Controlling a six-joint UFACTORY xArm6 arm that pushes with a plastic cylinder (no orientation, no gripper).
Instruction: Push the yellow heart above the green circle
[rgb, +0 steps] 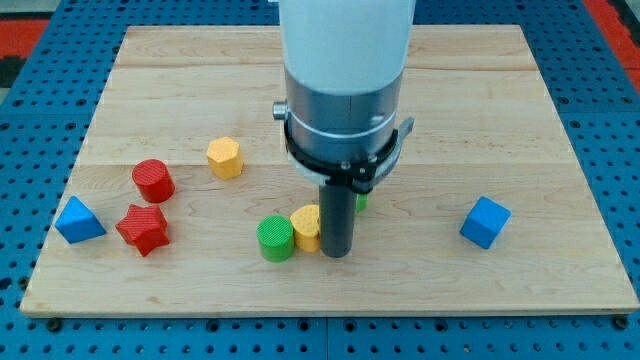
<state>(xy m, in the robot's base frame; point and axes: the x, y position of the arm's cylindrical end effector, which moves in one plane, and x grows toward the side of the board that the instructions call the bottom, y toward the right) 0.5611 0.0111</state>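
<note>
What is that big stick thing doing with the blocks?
That is a robot arm with a rod. My tip is pressed against the view's right side of the yellow heart, which sits right beside the green circle. The heart needs to end up above the circle, and it is not there yet. The other blocks sit apart: a yellow hexagon, a red circle, a red star and two blue blocks.

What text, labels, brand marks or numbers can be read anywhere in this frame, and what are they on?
None: no word, number, brand or sign is readable in this view.
The blocks, including the yellow heart and green circle, carry plain ridged faces.
The wooden board and the arm's white and grey housing above my tip show no markings.
</note>
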